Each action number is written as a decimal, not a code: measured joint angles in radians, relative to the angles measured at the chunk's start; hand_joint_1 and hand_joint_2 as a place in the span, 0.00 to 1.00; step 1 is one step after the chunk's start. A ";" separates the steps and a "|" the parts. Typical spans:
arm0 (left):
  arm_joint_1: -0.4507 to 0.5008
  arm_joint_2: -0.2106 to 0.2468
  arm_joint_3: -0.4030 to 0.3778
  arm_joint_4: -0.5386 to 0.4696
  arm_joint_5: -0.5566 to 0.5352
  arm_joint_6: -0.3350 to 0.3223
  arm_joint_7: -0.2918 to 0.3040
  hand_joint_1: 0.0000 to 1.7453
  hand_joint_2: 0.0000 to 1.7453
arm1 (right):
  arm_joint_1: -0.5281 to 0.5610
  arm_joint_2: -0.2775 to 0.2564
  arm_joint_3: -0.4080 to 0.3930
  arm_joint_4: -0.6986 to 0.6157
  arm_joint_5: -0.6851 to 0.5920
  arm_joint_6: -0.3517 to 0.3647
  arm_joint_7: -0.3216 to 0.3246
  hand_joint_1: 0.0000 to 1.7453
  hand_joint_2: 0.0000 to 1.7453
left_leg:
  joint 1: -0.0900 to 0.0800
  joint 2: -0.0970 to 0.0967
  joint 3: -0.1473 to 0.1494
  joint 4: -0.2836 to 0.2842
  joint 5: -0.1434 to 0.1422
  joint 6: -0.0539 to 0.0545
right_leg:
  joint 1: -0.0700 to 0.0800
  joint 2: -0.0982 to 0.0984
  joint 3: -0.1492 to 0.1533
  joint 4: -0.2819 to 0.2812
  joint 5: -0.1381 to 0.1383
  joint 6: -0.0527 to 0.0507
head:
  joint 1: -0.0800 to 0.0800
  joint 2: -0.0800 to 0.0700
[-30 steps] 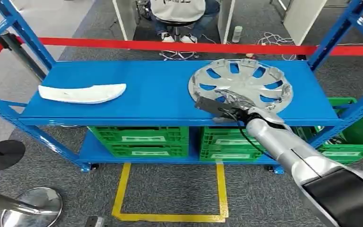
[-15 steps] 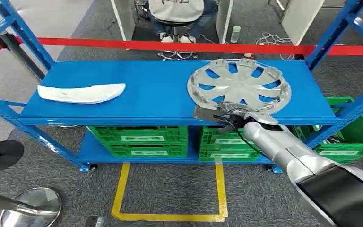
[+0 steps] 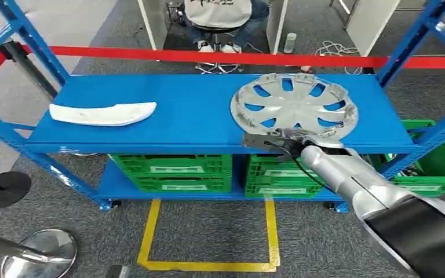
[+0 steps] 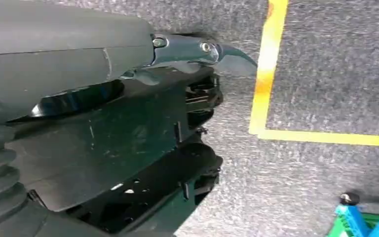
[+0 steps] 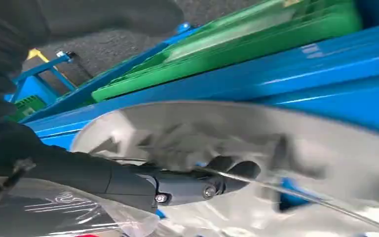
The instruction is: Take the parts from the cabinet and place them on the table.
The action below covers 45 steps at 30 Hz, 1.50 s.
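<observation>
A silver hubcap (image 3: 294, 104) lies flat on the right half of the blue top shelf (image 3: 197, 116). On the shelf's left half lies a white curved part (image 3: 101, 113). My right hand (image 3: 275, 141) is at the shelf's front edge, against the hubcap's near rim. In the right wrist view a dark finger (image 5: 187, 185) stretches along the blurred hubcap (image 5: 256, 143), with the thumb held apart from it. My left hand (image 4: 128, 98) hangs over the grey floor and holds nothing.
Green crates (image 3: 174, 171) fill the lower shelf, and another green crate (image 3: 434, 165) stands at the right. Blue uprights (image 3: 26, 40) frame the rack. A red barrier tape (image 3: 220, 57) runs behind it, and a person sits beyond. Yellow floor tape (image 3: 208, 265) marks a square.
My right hand has come down from over the hubcap's near part to its near rim at the shelf's front edge. The hubcap and the white part have stayed where they were.
</observation>
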State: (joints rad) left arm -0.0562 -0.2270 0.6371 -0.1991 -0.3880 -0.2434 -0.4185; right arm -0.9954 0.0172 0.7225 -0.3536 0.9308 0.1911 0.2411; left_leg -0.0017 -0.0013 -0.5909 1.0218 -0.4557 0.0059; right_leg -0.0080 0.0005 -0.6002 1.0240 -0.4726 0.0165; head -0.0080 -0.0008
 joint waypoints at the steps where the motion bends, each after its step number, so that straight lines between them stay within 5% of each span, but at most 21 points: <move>1: 0.000 0.000 0.000 0.000 -0.001 0.001 0.000 0.00 1.00 | -0.004 0.000 0.000 0.001 0.000 0.002 -0.001 1.00 1.00 | 0.000 0.000 0.002 0.000 0.000 -0.004 | -0.001 0.000 0.000 -0.001 0.002 -0.006 | 0.000 0.000; 3: 0.000 0.001 0.000 0.000 -0.002 0.005 0.000 0.00 1.00 | -0.019 0.000 0.000 0.002 0.003 0.013 0.000 1.00 1.00 | 0.001 0.000 -0.007 0.029 -0.030 -0.017 | -0.010 -0.002 0.006 -0.006 0.005 -0.019 | -0.008 0.000; 6: -0.003 0.003 0.000 0.000 -0.003 0.008 -0.005 0.00 1.00 | -0.022 0.000 0.001 0.005 0.006 0.015 0.000 1.00 1.00 | 0.005 0.000 -0.101 0.245 -0.134 -0.029 | -0.009 -0.003 0.006 -0.006 0.003 -0.025 | -0.012 0.000; 8: -0.006 0.006 0.000 0.000 -0.003 0.009 -0.003 0.00 1.00 | -0.023 0.000 0.001 0.007 0.008 0.017 -0.001 1.00 1.00 | 0.005 0.000 -0.119 0.294 -0.132 -0.029 | -0.009 -0.002 0.008 -0.006 0.002 -0.025 | -0.011 0.000; 11: 0.000 0.009 0.001 0.000 -0.003 0.010 -0.001 0.00 1.00 | -0.024 0.000 0.002 0.008 0.011 0.020 -0.002 1.00 1.00 | 0.004 0.000 -0.031 0.097 -0.005 -0.017 | -0.009 0.002 0.014 -0.005 0.000 -0.023 | -0.013 0.000; 12: 0.002 0.009 0.001 0.000 -0.005 0.010 -0.001 0.00 1.00 | -0.025 0.000 0.002 0.008 0.011 0.020 -0.003 1.00 1.00 | 0.003 0.000 -0.006 0.032 0.012 -0.011 | -0.009 0.002 0.013 -0.006 -0.001 -0.021 | -0.011 0.000; 14: 0.001 0.008 0.001 0.000 -0.008 0.009 0.000 0.00 1.00 | -0.026 0.000 0.003 0.008 0.012 0.023 -0.003 1.00 1.00 | -0.002 0.000 0.005 0.001 -0.009 -0.002 | -0.003 0.003 0.001 -0.003 0.002 -0.009 | -0.011 0.000; 18: 0.006 0.006 0.002 0.000 -0.010 0.009 0.000 0.00 1.00 | -0.032 0.001 0.007 0.011 0.015 0.030 -0.005 1.00 1.00 | 0.004 -0.001 0.009 -0.014 0.004 0.017 | -0.005 0.000 -0.014 0.008 -0.012 0.012 | -0.010 0.000; 22: 0.004 0.005 0.002 0.000 -0.014 0.008 -0.001 0.00 1.00 | -0.031 0.003 0.010 0.014 0.022 0.034 -0.013 1.00 1.00 | 0.004 -0.001 0.006 -0.014 0.004 0.024 | -0.005 0.000 -0.136 0.267 -0.127 0.020 | -0.005 0.000; 24: 0.006 0.005 0.002 0.000 -0.014 0.008 -0.002 0.00 1.00 | -0.030 0.004 0.013 0.016 0.024 0.031 -0.014 1.00 1.00 | 0.003 -0.002 0.007 -0.013 0.004 0.025 | -0.005 0.000 -0.140 0.264 -0.094 0.019 | -0.005 0.000; 25: 0.005 0.005 0.002 0.000 -0.014 0.008 -0.002 0.00 0.00 | -0.030 0.005 0.014 0.016 0.025 0.027 -0.014 1.00 1.00 | 0.003 -0.003 0.009 -0.012 0.003 0.024 | -0.005 -0.001 -0.111 0.202 -0.052 0.017 | -0.005 0.000; 27: 0.005 0.004 0.002 0.000 -0.014 0.006 -0.002 0.00 0.00 | -0.031 0.007 0.014 0.016 0.029 0.024 -0.018 1.00 1.00 | 0.004 -0.004 0.012 -0.008 -0.003 0.017 | -0.005 -0.003 -0.029 0.029 0.028 0.013 | -0.005 0.000; 28: 0.005 0.004 0.002 0.000 -0.013 0.001 -0.001 0.00 0.00 | -0.032 0.008 0.015 0.016 0.030 0.019 -0.021 1.00 1.00 | -0.004 -0.004 0.007 -0.005 -0.006 0.012 | -0.001 -0.003 -0.002 0.009 0.009 0.010 | -0.006 0.000; 32: 0.004 0.003 0.003 0.000 0.002 -0.029 0.001 0.00 0.00 | -0.031 0.013 0.017 0.016 0.034 0.012 -0.027 1.00 1.00 | -0.004 -0.004 0.004 -0.003 -0.004 -0.004 | -0.004 0.001 -0.004 -0.005 0.008 -0.009 | -0.007 0.000; 33: 0.004 0.005 0.004 0.000 0.008 -0.037 0.007 0.00 1.00 | -0.033 0.018 0.018 0.016 0.037 0.013 -0.029 1.00 1.00 | -0.002 -0.004 0.002 0.006 -0.016 -0.010 | -0.010 -0.001 -0.001 -0.008 0.010 -0.014 | -0.006 0.000; 34: 0.004 0.005 0.006 0.000 0.014 -0.045 0.012 0.00 1.00 | -0.033 0.018 0.019 0.016 0.038 0.012 -0.032 1.00 1.00 | -0.002 -0.002 -0.010 0.038 -0.041 -0.017 | -0.010 -0.002 0.000 -0.008 0.009 -0.019 | -0.011 0.000; 37: -0.007 0.006 0.016 0.000 0.013 -0.023 0.038 0.00 1.00 | -0.031 0.022 0.021 0.017 0.045 0.013 -0.030 1.00 1.00 | 0.002 -0.001 -0.107 0.265 -0.146 -0.028 | -0.009 -0.005 0.000 -0.007 0.008 -0.023 | -0.012 0.000; 38: -0.012 0.007 0.016 0.000 0.011 -0.015 0.046 0.00 1.00 | -0.029 0.023 0.021 0.017 0.047 0.015 -0.029 1.00 1.00 | 0.002 -0.001 -0.122 0.305 -0.150 -0.028 | -0.009 -0.004 0.001 -0.007 0.008 -0.023 | -0.012 0.000; 40: -0.012 0.008 0.019 0.000 0.011 -0.006 0.056 0.00 1.00 | -0.028 0.026 0.021 0.017 0.048 0.015 -0.029 1.00 1.00 | 0.002 -0.001 -0.092 0.245 -0.093 -0.024 | -0.009 -0.002 0.004 -0.007 0.007 -0.023 | -0.013 0.000; 42: -0.005 0.008 0.020 0.000 0.010 -0.004 0.060 0.00 1.00 | -0.030 0.029 0.022 0.017 0.048 0.014 -0.029 1.00 1.00 | 0.001 -0.001 -0.014 0.071 0.003 -0.015 | -0.009 0.002 0.010 -0.007 0.005 -0.021 | -0.012 0.000; 45: 0.000 0.007 0.021 0.000 0.009 -0.004 0.062 0.00 1.00 | -0.030 0.031 0.022 0.018 0.049 0.014 -0.026 1.00 1.00 | -0.004 -0.001 0.012 -0.001 -0.012 0.000 | -0.002 0.004 -0.003 -0.006 0.010 -0.007 | -0.011 0.000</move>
State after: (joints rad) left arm -0.0567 -0.2201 0.6577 -0.1991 -0.3788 -0.2476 -0.3563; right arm -1.0253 0.0477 0.7446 -0.3361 0.9800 0.2052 0.2152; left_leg -0.0058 -0.0025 -0.5791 1.0210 -0.4676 0.0058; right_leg -0.0105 0.0045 -0.6031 1.0182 -0.4628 0.0098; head -0.0191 -0.0008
